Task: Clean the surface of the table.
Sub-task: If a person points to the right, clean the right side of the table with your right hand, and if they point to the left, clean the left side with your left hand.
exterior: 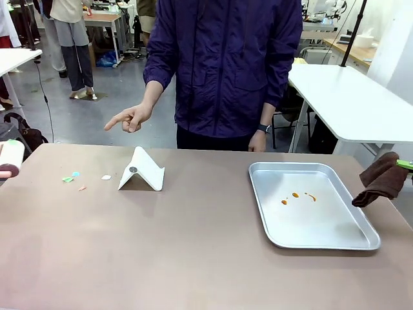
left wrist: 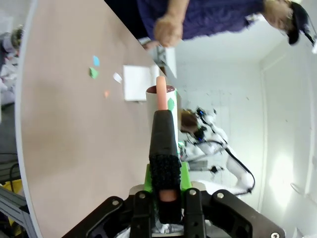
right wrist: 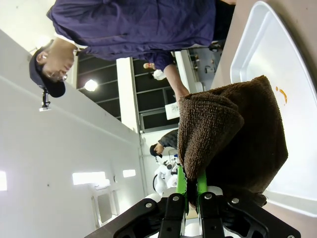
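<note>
The greyish-brown table [exterior: 193, 252] carries a few small paper scraps [exterior: 72, 177] at its far left; they also show as scraps [left wrist: 94, 67] in the left wrist view. A person's hand [exterior: 129, 119] points down toward them. My left gripper [left wrist: 164, 171] is shut on the dark part of a white lint roller [left wrist: 161, 96]; the roller [exterior: 10, 157] hangs at the table's left edge. My right gripper [right wrist: 190, 191] is shut on a brown cloth [right wrist: 228, 134]. That cloth [exterior: 381, 179] hangs beside the tray's right side.
A white folded card [exterior: 142, 171] stands right of the scraps. A silver metal tray [exterior: 322, 242] with small orange stains [exterior: 297, 196] lies at the right. The person in a purple jacket [exterior: 226, 64] stands at the far edge. White-topped tables stand behind.
</note>
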### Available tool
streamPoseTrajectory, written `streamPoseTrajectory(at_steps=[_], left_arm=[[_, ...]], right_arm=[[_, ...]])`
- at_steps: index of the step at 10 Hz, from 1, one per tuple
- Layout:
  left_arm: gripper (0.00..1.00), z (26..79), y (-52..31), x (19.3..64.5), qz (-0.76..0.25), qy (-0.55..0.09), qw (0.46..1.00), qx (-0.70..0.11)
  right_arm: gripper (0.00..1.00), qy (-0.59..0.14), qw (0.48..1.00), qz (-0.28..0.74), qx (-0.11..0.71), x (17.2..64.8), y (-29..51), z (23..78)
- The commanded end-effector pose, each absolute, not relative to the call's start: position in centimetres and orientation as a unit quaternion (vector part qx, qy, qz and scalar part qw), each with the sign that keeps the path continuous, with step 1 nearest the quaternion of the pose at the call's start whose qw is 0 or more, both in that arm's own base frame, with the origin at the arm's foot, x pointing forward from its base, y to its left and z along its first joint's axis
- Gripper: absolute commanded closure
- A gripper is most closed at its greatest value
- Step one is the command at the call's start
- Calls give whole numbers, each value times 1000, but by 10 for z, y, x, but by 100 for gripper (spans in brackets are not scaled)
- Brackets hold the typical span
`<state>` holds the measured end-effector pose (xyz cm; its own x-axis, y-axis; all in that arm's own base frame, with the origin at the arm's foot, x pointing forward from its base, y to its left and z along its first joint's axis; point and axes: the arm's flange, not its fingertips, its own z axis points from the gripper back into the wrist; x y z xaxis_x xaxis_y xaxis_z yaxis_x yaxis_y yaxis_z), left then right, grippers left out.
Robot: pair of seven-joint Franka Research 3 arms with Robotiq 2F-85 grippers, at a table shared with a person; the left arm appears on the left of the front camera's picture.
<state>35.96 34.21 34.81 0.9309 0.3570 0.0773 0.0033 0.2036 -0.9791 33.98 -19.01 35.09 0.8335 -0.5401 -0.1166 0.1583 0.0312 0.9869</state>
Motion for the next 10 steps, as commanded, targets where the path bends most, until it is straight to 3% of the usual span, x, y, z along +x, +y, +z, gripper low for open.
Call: streamPoseTrajectory(at_steps=[1,10], left_arm=[[78,354,311,377,166,-150,782,-582],[78,329,290,412,192,-141,841,-485]], right_arm=[[95,-146,702,-241,654,338,-191,358],[95,-146,702,-241,654,338,-191,358]])
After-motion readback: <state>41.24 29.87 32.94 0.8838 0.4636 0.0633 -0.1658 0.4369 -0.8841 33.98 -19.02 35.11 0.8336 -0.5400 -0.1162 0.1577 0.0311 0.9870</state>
